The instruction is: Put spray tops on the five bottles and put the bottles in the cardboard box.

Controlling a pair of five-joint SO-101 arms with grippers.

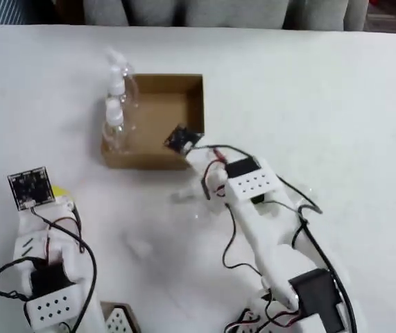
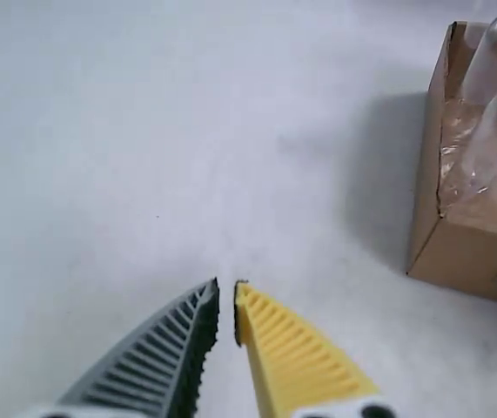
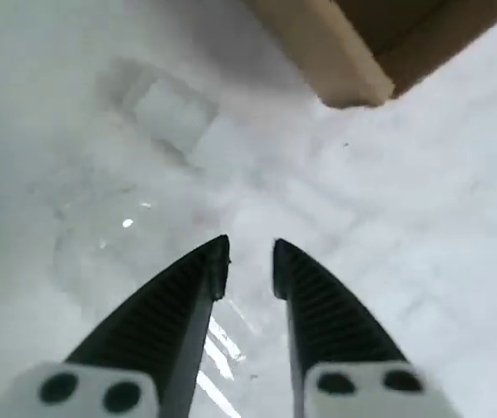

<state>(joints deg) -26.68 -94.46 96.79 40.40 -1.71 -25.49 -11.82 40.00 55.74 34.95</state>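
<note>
Down at the near left of the table (image 1: pixel 308 90) we find the left arm folded back on itself, its wrist raised above its base and aimed toward the far side. The left gripper (image 2: pixel 227 300) hangs low over bare tabletop, its grey and yellow fingers brought together until only a sliver of a gap is left, with nothing between them. The cardboard box (image 1: pixel 145 158) sits well apart from it, off to its far right. The right arm rises from the near right edge and stretches left and away across the table, so that its wrist ends just beside the near right corner of the box. The right gripper (image 3: pixel 250 261) points down at the table with its two black fingers slightly parted. A clear bottle (image 3: pixel 117 218) lies on its side on the table just below and beside those fingers (being see-through, it is hard to trace, and we cannot tell whether a finger touches it). Its cap end points toward the box. Inside the box, crowded against the left wall, stand clear bottles with white spray tops (image 1: pixel 118 104), one top poking out past the far left corner. We cannot count them with any certainty, since they overlap and let the cardboard show through.
</note>
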